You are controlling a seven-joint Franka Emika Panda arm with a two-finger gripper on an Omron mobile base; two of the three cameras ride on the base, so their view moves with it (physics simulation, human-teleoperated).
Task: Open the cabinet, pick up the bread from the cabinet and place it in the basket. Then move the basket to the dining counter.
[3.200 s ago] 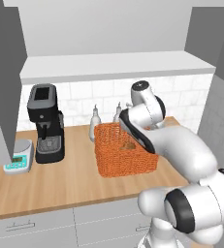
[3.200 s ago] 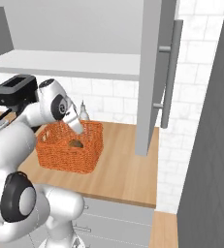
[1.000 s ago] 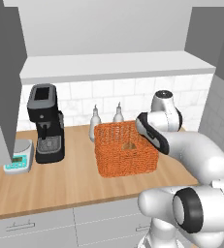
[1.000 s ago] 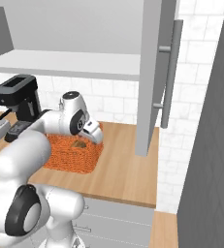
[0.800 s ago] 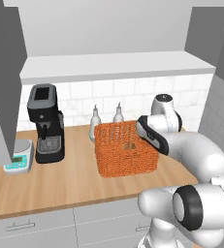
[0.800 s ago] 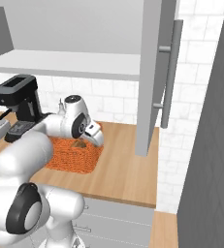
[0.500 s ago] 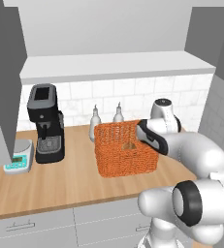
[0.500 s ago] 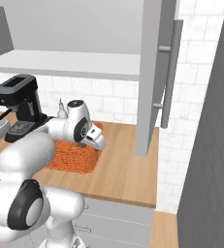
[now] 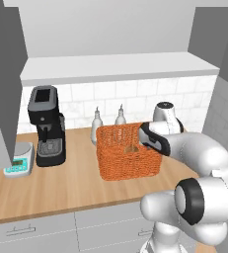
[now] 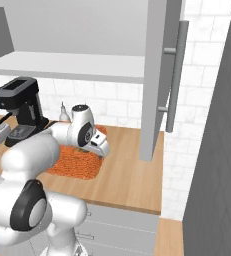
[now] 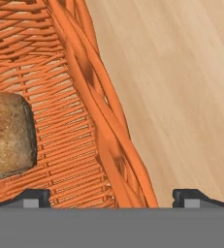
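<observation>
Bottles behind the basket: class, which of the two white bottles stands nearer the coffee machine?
The left bottle, by the basket's back left corner. The other bottle stands farther right, away from the coffee machine.

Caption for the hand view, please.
Open gripper straddling the basket rim, one fingertip inside near the bread, one over the worktop.

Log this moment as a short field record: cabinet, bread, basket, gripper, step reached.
cabinet: doors swung open, shelf visible
bread: lying inside the basket
basket: on the tiled-wall worktop, beside the coffee machine
gripper: open, jaws straddling the basket's side wall, one fingertip inside and one outside
step reached: bread in basket; basket not yet gripped or moved
</observation>
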